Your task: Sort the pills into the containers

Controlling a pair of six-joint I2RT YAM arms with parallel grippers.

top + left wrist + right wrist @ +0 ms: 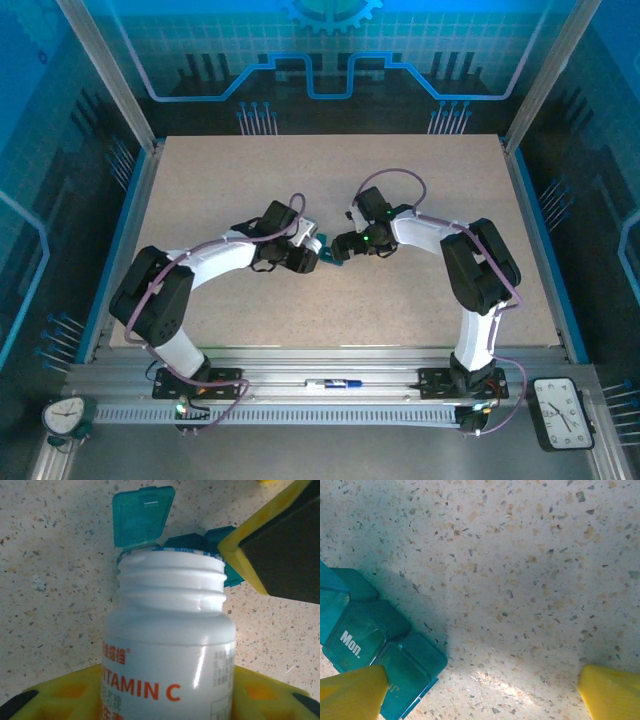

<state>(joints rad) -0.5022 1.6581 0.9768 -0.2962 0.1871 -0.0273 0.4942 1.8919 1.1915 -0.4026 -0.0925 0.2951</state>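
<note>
Top view, left to right: my left gripper [314,255] and my right gripper [340,248] meet nose to nose near the middle of the speckled table [250,170]. The teal pill box [328,262] shows as a small patch between them, at about 4 o'clock of the left tool and 7 o'clock of the right.

Left wrist view: my left gripper [165,702] is closed on a white Vitamin C bottle [167,645], with a yellow finger [60,695] on either side of its body. The bottle is uncapped. Its threaded mouth points to 12 o'clock, where the pill box [192,541] lies just beyond the rim. One lid [144,514] stands raised at 11 o'clock. Whether the mouth touches the box cannot be told. A finger [235,550] of my right gripper enters at 2 o'clock, just beside the box.

Right wrist view: my right gripper [480,695] stands wide and holds nothing, its fingertips [350,690] at 7 and 5 o'clock. The pill box [370,630] lies at 8 o'clock, one compartment marked "Mon.". The 7 o'clock fingertip overlaps the box's nearest compartment; whether they touch cannot be told.
</note>
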